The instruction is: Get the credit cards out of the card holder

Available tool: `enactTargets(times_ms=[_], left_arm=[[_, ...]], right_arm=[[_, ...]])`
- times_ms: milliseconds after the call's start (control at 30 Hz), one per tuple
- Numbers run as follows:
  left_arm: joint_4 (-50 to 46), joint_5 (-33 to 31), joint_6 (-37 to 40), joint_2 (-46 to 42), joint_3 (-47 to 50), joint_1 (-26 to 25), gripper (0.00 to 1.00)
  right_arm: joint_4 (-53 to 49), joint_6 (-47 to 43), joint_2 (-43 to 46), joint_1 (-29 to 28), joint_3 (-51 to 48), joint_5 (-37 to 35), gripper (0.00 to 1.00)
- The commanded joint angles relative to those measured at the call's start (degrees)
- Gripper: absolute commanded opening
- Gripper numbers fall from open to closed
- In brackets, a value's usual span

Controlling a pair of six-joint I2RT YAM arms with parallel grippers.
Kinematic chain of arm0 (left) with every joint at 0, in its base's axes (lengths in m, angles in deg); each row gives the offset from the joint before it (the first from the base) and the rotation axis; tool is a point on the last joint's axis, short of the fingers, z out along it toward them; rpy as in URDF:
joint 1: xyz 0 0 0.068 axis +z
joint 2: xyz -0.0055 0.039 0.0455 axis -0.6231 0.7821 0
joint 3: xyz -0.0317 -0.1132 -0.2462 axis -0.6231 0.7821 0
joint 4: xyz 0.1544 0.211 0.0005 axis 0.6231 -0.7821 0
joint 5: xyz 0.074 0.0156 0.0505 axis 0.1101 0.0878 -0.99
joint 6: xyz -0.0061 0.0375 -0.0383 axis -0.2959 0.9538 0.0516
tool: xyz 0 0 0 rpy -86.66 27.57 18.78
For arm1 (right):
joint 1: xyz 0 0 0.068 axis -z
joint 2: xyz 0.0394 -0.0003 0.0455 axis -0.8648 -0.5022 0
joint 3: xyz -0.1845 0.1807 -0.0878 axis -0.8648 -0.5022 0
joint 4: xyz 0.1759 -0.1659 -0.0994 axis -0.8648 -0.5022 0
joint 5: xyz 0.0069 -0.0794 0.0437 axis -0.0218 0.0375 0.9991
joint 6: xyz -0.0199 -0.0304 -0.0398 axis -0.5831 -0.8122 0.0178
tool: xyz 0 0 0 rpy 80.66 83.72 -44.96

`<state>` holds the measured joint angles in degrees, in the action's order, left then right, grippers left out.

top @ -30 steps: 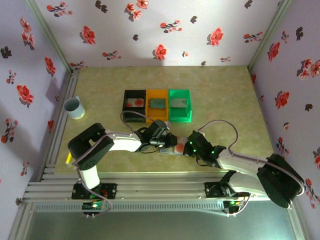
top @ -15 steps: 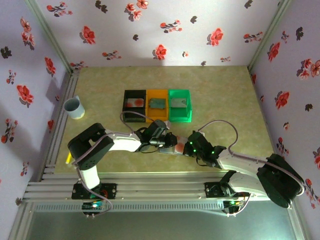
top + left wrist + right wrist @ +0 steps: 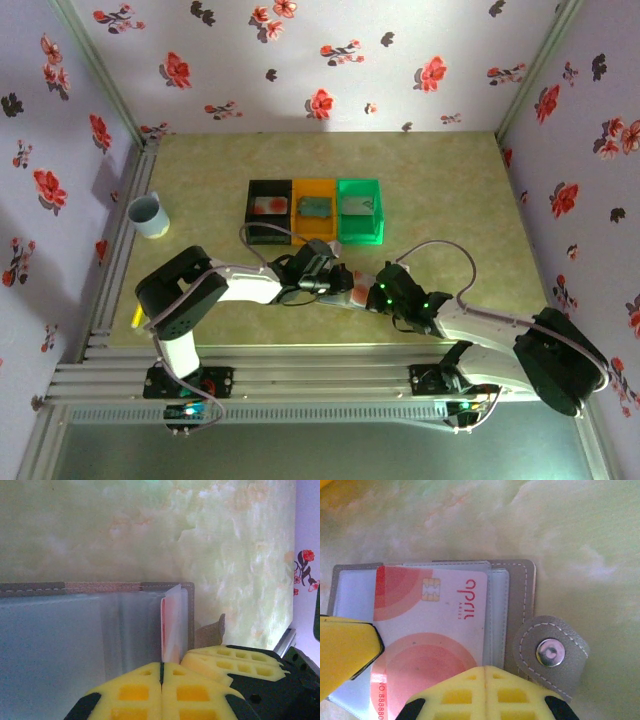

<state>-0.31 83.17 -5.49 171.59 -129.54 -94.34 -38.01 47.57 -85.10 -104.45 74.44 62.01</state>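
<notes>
Closed: left gripper (image 3: 161, 669) onto credit card (image 3: 170, 625); right gripper (image 3: 486, 674) over card holder (image 3: 521, 597)

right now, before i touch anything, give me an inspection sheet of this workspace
surface: mottled green-yellow table top.
job's things: card holder lies open on the table, snap tab undone; red-and-white credit card at its clear sleeves; one card each in the black bin, orange bin and green bin.
clutter: pale blue cup near the left edge.
grippers: left gripper shut on the red-and-white credit card; right gripper shut, tips at the holder's edge.
cables: left arm's cable and right arm's cable loop clear of the cards.
surroundings: lilac flowered walls; aluminium rails.
</notes>
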Motion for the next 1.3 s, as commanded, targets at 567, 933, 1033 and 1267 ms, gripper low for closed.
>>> enactTargets(times_ms=[567,933,1033,1267], left_arm=[[2.6,1.4,-0.4,-2.0,3.5,1.3,0.0],[3.9,1.4,-0.8,-2.2,4.3,1.4,0.0],[4.0,1.4,-0.8,-2.3,4.5,1.3,0.0],[5.3,1.5,-1.4,-2.3,5.2,1.6,0.0]], right_arm=[[-7.6,-0.9,7.3,1.2,-0.5,0.5,0.0],[-0.1,-1.3,8.6,1.2,-0.7,3.8,0.0],[0.0,-1.3,6.9,1.2,0.1,3.2,0.0],[1.5,-0.8,0.5,1.3,2.3,3.6,0.0]])
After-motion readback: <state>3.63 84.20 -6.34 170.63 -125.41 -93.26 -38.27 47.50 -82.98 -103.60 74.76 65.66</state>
